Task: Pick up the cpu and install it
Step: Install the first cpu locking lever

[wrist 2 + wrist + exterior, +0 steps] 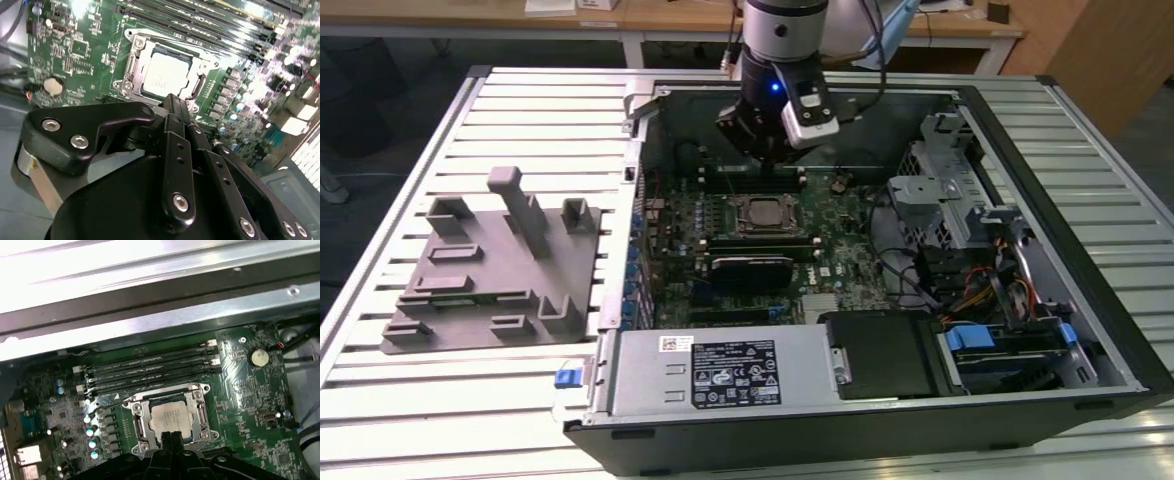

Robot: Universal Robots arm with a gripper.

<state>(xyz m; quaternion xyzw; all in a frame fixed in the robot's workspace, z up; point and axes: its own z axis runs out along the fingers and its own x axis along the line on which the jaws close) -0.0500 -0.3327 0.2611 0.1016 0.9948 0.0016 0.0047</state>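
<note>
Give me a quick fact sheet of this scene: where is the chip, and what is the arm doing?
setting: open computer case on a slatted table
cpu: lies in the socket on the green board, metal top up
gripper: shut, holding nothing, hangs over the board close to the cpu, not touching it
memory sticks: seated in a row beside the socket
fixture: grey, on the table, at the exterior view's left of the case

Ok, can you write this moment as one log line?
cpu: lying in the socket | hand: shut, empty, over the motherboard
</note>
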